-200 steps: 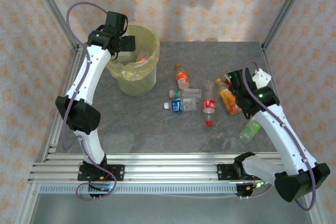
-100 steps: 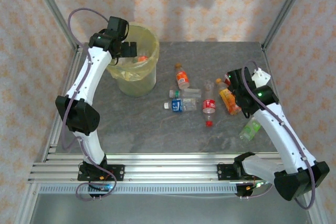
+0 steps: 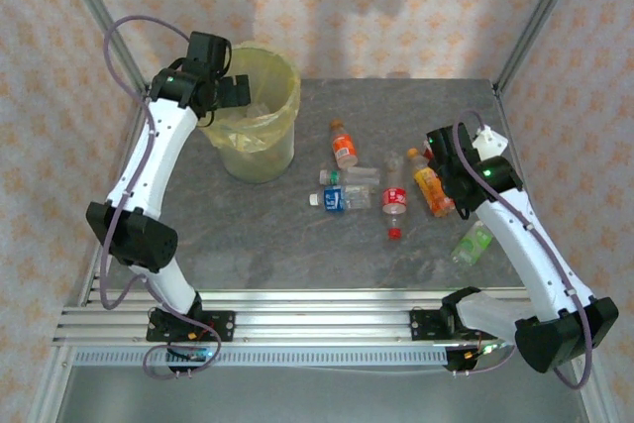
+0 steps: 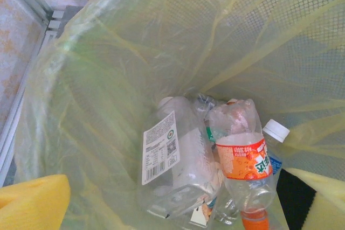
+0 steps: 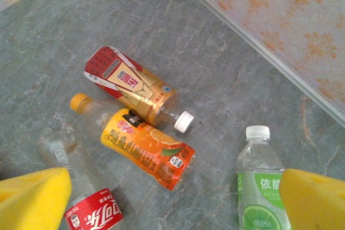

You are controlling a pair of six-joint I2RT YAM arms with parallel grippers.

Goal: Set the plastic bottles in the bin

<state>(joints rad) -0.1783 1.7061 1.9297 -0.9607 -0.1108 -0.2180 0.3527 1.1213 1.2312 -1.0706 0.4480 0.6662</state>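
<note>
The left arm has swung back leftward. Its end effector (image 3: 238, 89) is now spread wide over the rim of the round bin (image 3: 260, 151), which is lined with a crinkly, translucent yellow-green bag. A crushed clear white-labelled bottle (image 4: 172, 160) and an orange-labelled bottle (image 4: 242, 162) lie touching inside. On the grey marbled surface (image 3: 297, 245), the right end effector (image 5: 172, 197) hangs wide open above an orange juice bottle (image 5: 145, 149), with a green-labelled bottle (image 5: 261, 187) near it.

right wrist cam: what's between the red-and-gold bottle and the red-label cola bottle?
The orange-label juice bottle, on its side, lies between the red-and-gold bottle and the cola bottle in the right wrist view.
</note>
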